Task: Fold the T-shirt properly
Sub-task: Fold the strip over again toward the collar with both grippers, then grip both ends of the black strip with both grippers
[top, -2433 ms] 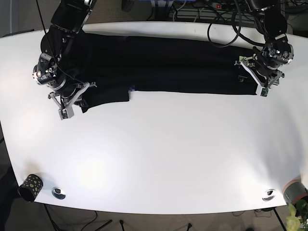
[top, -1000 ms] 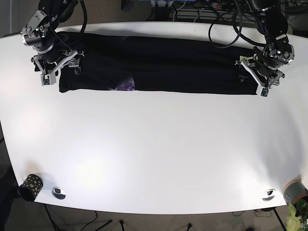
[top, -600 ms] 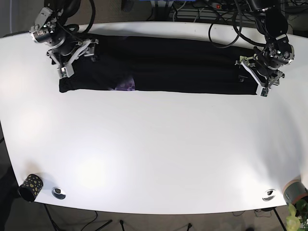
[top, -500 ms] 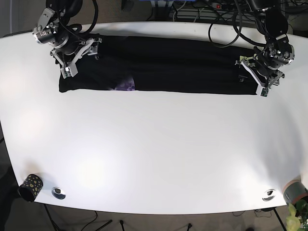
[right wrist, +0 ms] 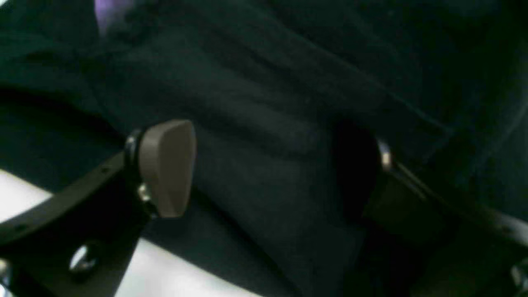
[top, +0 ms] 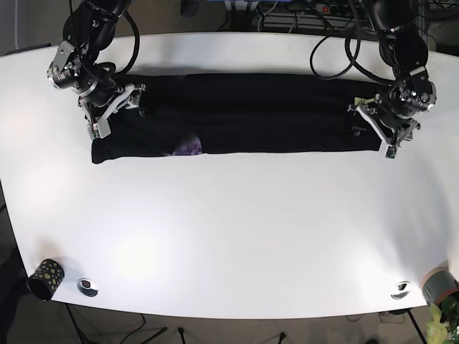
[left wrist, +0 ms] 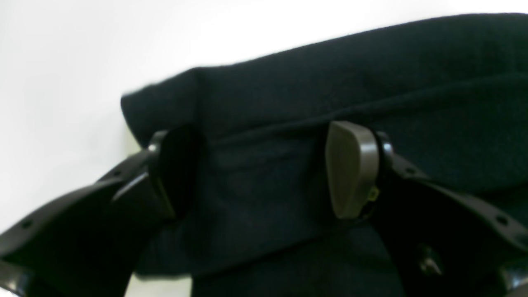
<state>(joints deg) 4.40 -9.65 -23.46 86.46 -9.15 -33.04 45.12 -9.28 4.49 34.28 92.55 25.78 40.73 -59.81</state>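
Observation:
The black T-shirt (top: 244, 115) lies as a long folded band across the far half of the white table (top: 229, 229), with a small purple patch at its front edge. My right gripper (top: 109, 115) is at the band's left end. In the right wrist view its jaws (right wrist: 264, 169) stand partly closed with a thick bunch of cloth (right wrist: 264, 136) between the pads. My left gripper (top: 387, 120) is at the band's right end. In the left wrist view its open jaws straddle the folded cloth (left wrist: 264, 173) near the shirt's edge.
A patterned cup (top: 44, 278) stands at the front left corner. Two metal table inserts (top: 87, 287) (top: 400, 289) sit near the front edge. A grey pot with a plant (top: 439, 287) is at the front right. Cables hang behind the table.
The right-wrist arm laid the left sleeve back onto the band, then came down on its left end. In the last half second both grippers and the whole band shifted toward the table's front.

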